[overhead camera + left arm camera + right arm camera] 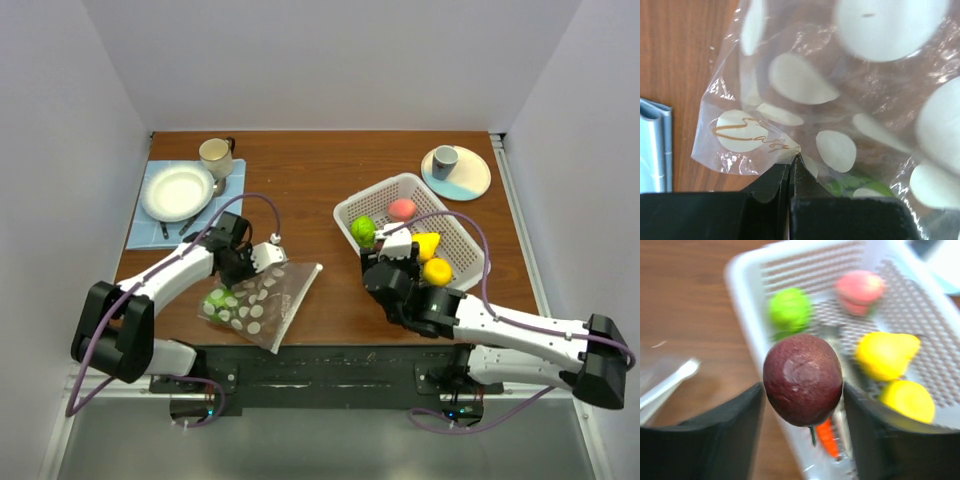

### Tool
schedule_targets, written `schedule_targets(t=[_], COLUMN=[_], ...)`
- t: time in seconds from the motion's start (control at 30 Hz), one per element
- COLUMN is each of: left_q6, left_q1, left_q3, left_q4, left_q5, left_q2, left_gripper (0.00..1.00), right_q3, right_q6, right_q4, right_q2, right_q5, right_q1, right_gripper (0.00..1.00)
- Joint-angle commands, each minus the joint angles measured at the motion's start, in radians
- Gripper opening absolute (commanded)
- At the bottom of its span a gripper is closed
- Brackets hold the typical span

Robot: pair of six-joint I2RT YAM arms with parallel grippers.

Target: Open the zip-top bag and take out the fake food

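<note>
The zip-top bag, clear with white dots, lies on the table left of centre with a green fruit inside. My left gripper is shut on the bag's edge; the left wrist view shows the fingers pinching the plastic. My right gripper is shut on a dark red round fruit, held over the near rim of the white basket. In the basket lie a green fruit, a pink fruit, two yellow fruits and a carrot piece.
A blue placemat with a white plate, a mug and cutlery sits at the back left. A saucer with a cup sits at the back right. The white basket stands right of centre.
</note>
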Motion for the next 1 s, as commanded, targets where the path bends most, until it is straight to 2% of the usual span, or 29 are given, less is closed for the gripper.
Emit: schedule_targets(t=[0.0,0.13,0.2,0.3,0.43,0.47,0.53,0.6,0.8,0.97], left_q6=[-0.024,-0.027,-0.023,0.005,0.045,0.045,0.030,0.019,0.030,0.030], left_q1=[-0.004,-0.004,-0.001,0.032,0.138,0.166,0.169,0.167,0.169,0.169], left_q3=[0.101,0.143,0.163,0.169,0.215,0.270,0.325,0.358,0.186,0.063], left_q4=[-0.059,-0.096,-0.113,-0.130,-0.192,-0.218,-0.286,-0.285,-0.198,-0.114], left_q5=[0.037,0.035,0.023,0.012,0.069,0.093,0.153,0.172,0.070,0.021], left_q2=[-0.062,-0.097,-0.116,-0.140,-0.145,-0.145,-0.149,-0.162,-0.142,-0.137], left_gripper=[0.00,0.00,0.05,0.09,0.07,0.05,0.05,0.05,0.04,0.03], right_q3=[0.050,0.061,0.071,0.071,0.019,0.013,-0.002,-0.016,-0.102,-0.108], right_q6=[0.042,0.030,0.025,-0.010,-0.051,-0.051,-0.053,-0.068,-0.116,-0.131], right_q4=[-0.046,-0.020,-0.009,0.027,0.092,0.095,0.104,0.138,0.302,0.414], right_q2=[0.049,0.090,0.101,0.081,0.026,0.023,0.027,0.037,0.072,0.211], right_q5=[0.087,0.048,0.016,-0.047,-0.197,-0.205,-0.225,-0.248,-0.420,-0.484], right_q1=[-0.123,-0.157,-0.157,-0.156,-0.147,-0.141,-0.121,-0.081,0.029,0.076], right_gripper=[0.80,0.89,0.90,0.89,0.83,0.83,0.82,0.81,0.79,0.79])
